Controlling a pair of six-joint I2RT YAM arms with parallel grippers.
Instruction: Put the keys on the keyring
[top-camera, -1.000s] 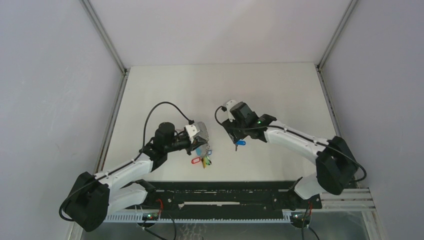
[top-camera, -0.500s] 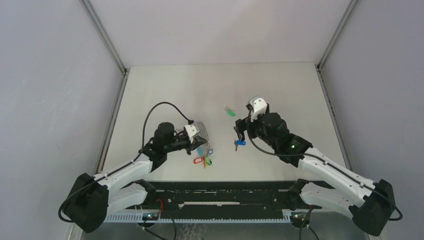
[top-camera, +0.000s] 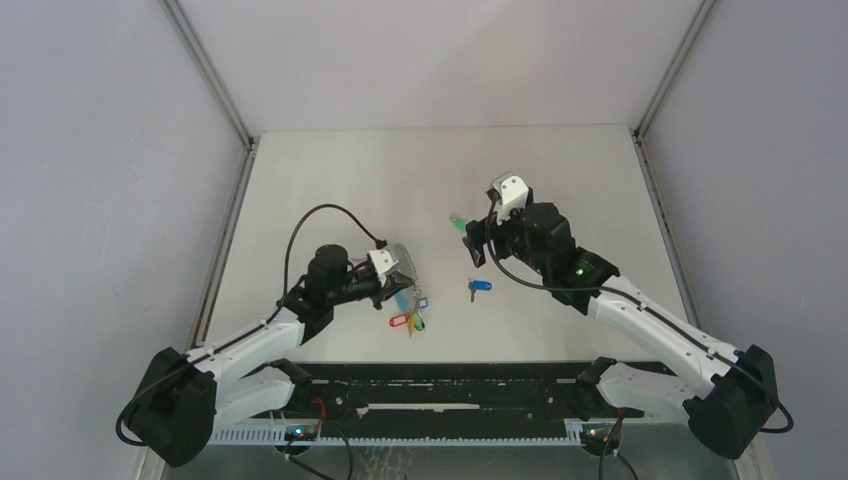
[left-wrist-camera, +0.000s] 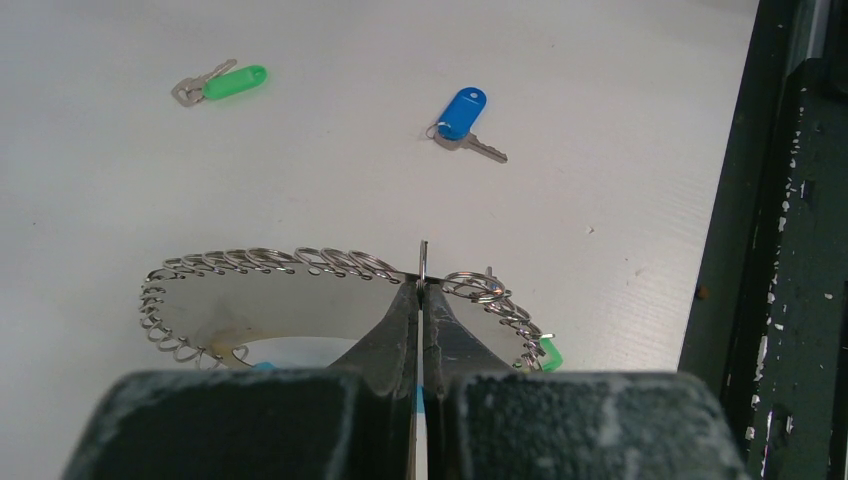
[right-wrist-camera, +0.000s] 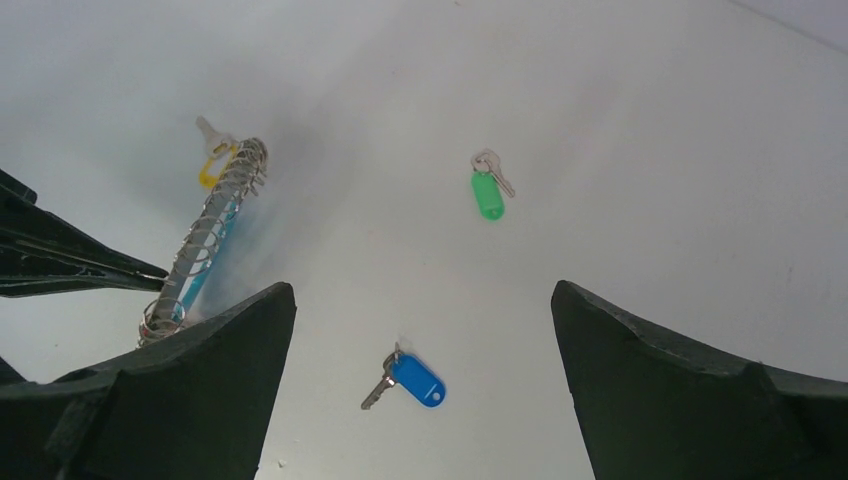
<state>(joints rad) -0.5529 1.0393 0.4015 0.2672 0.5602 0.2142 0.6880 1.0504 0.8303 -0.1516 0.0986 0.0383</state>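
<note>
My left gripper is shut on the thin wire of the keyring, a silver loop strung with several small split rings. In the right wrist view the keyring stands on edge, showing its turquoise sleeve and a yellow tag. Red and green tags hang below it. The blue key lies flat on the table, free of both grippers. The green key lies farther back. My right gripper hovers open above the table between the two keys; the blue key shows between its fingers, untouched.
The black rail of the arm mount runs along the table's near edge, in front of the keyring. Grey walls with metal corner posts enclose the white table on three sides.
My right gripper opened wide, left the blue key lying on the table and drew up and back toward the green key. The left gripper and keyring stayed put.
</note>
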